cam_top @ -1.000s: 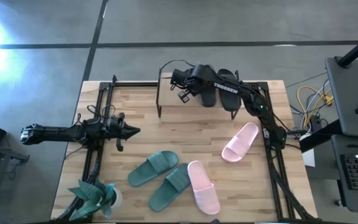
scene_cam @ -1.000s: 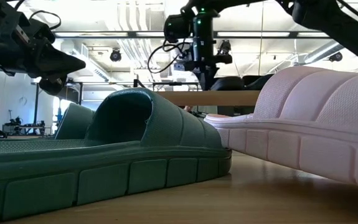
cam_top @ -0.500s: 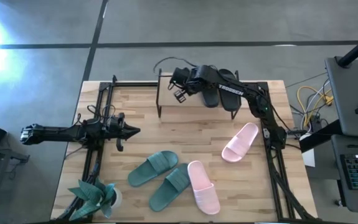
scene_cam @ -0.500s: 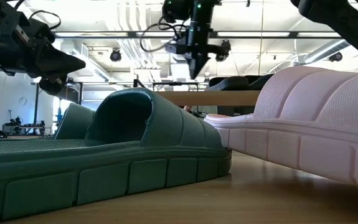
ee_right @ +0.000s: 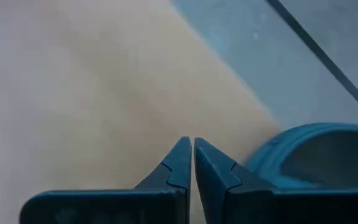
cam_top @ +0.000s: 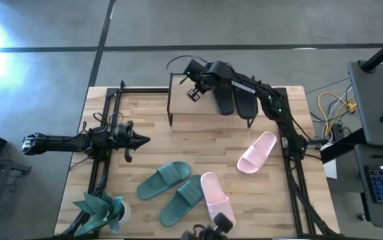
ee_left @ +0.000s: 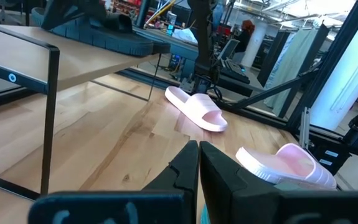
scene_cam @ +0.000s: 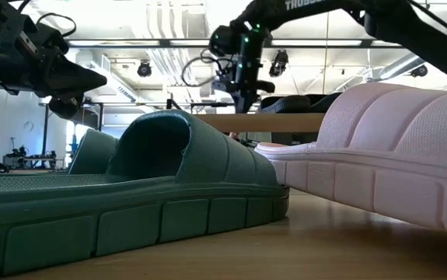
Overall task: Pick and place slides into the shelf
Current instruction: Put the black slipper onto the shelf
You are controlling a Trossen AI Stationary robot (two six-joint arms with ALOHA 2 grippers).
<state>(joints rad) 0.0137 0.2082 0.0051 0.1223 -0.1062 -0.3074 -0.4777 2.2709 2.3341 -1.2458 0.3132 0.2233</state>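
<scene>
Two black slides (cam_top: 224, 97) (cam_top: 245, 101) lie side by side, soles down, on the right half of the shelf's plank (cam_top: 190, 110) at the table's far edge. My right gripper (cam_top: 193, 92) is shut and empty. It hovers over the plank left of the black slides, and the nearer slide's end shows in the right wrist view (ee_right: 315, 155). Two dark green slides (cam_top: 164, 180) (cam_top: 182, 201) and two pink slides (cam_top: 216, 200) (cam_top: 256, 152) lie on the table. My left gripper (cam_top: 142, 140) is shut and empty, above the table's left side.
A small green plant (cam_top: 102, 209) stands at the near left corner. Black frame rails (cam_top: 104, 133) (cam_top: 291, 167) run along the table's left and right sides. The left half of the shelf plank (ee_left: 91, 62) is bare. A dark object (cam_top: 208, 233) shows at the near edge.
My right gripper has risen away from the black slides and gone a little toward the table's far and left edges, then come down slightly over the plank. Both black slides stay on the shelf.
</scene>
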